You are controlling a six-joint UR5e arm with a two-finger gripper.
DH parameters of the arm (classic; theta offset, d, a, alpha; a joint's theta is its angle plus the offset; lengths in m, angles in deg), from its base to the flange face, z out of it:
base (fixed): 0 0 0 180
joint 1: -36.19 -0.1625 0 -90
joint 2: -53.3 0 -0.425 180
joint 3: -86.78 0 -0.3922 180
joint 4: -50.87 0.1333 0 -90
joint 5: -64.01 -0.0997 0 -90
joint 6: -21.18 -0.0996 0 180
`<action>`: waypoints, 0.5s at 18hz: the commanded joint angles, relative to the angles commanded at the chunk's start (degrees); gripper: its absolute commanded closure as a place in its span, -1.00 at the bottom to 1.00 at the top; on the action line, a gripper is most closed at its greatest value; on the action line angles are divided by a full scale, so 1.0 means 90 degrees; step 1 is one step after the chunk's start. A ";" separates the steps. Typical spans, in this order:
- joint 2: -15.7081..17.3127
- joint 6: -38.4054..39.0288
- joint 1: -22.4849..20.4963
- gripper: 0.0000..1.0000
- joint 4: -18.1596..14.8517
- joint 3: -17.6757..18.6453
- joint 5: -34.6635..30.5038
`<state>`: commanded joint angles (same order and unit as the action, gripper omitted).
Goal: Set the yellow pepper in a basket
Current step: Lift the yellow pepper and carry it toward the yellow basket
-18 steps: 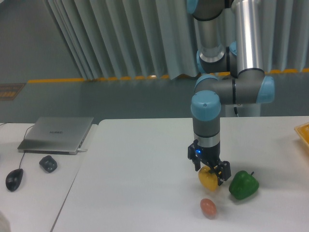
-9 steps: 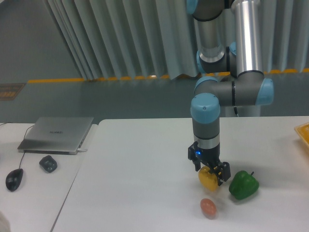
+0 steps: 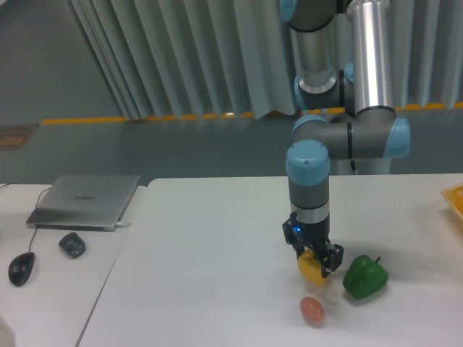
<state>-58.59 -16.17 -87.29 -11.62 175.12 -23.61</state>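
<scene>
White table (image 3: pixel 217 238) before grey vertical blinds. The gripper (image 3: pixel 314 258) points down with its jaws pinching the yellow pepper (image 3: pixel 311 269) from both sides. Just right of the yellow pepper sits a green pepper (image 3: pixel 365 275); a pinkish egg (image 3: pixel 312 310) lies just below. The basket (image 3: pixel 454 199) corner shows far right.

White table (image 3: pixel 217 238) bearing a green bell pepper (image 3: pixel 364 276) at lower right, a pinkish-orange egg-shaped object (image 3: pixel 312 310) near the bottom edge, and a yellow-orange basket (image 3: pixel 454 199) corner at far right.
</scene>
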 joint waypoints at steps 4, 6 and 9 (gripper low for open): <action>0.0196 -0.0583 -0.0166 0.05 -0.0282 -0.0176 -0.0029; 0.0352 -0.1277 -0.0400 0.04 -0.0381 -0.0206 -0.0039; 0.0508 -0.2184 -0.0712 0.04 -0.0469 -0.0177 -0.0058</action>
<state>-54.02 -35.83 -93.70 -15.84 173.53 -24.14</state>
